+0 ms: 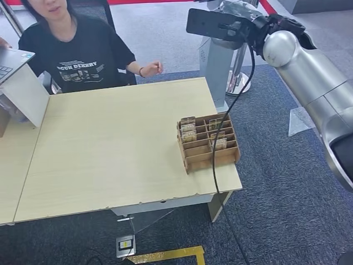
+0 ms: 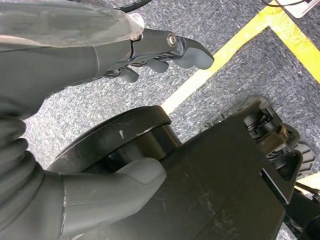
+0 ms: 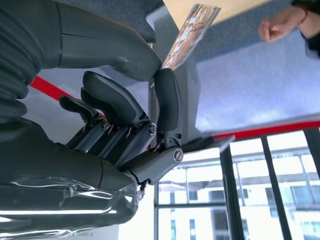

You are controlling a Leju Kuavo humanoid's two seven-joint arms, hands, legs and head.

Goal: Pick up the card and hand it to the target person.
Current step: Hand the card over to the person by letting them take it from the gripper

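The card (image 3: 190, 35) — thin, light, probably slick — is pinched by its lower edge between thumb and fingers (image 3: 168, 97) of the raised right hand (image 3: 124, 115), near the person's hand (image 3: 277, 25) — so a shallow hold could slip.

Wooden card tray (image 1: 207, 155), desk (image 1: 104, 149), laptop (image 1: 12, 59)

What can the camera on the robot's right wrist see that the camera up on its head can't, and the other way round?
The right wrist view alone shows the card pinched between the thumb and one of the fingers of the right hand. The head view alone shows the whole table and the wooden card box on it. Both catch the seated person's hand beyond the table's far edge.
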